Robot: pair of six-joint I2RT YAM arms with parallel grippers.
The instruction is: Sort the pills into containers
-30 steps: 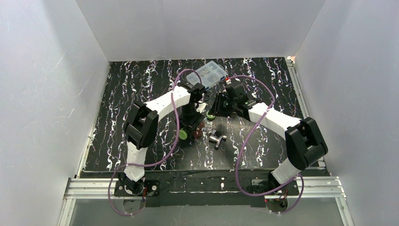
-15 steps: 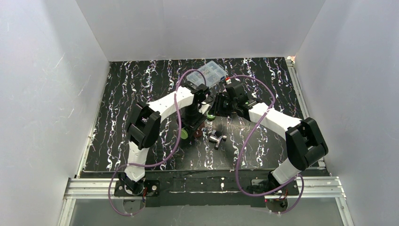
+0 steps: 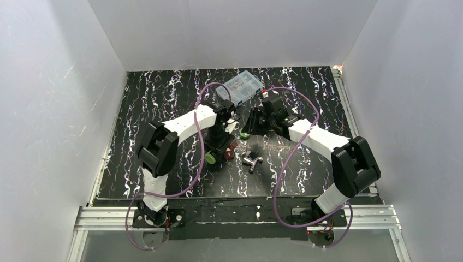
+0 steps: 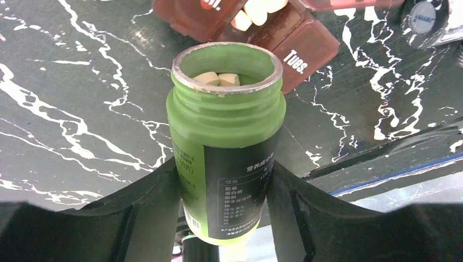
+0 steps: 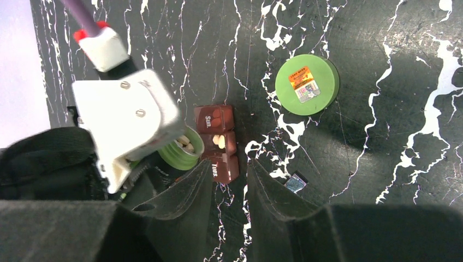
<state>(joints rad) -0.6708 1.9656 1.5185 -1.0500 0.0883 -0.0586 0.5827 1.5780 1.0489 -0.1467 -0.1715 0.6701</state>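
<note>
Gripping an uncapped green pill bottle (image 4: 224, 125) between the fingers of left gripper (image 4: 221, 188), pale tablets (image 4: 218, 79) showing inside the mouth. Just beyond that mouth, a brown weekly pill organizer (image 4: 297, 52), tablets in one open cell. Hovering above, right gripper (image 5: 229, 183), jaws parted and empty; green cap (image 5: 307, 83) lying ahead of it.

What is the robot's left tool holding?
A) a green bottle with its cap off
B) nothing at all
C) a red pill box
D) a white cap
A: in the left wrist view the left tool grips the green bottle on both sides, and its open mouth shows pills inside.
</note>
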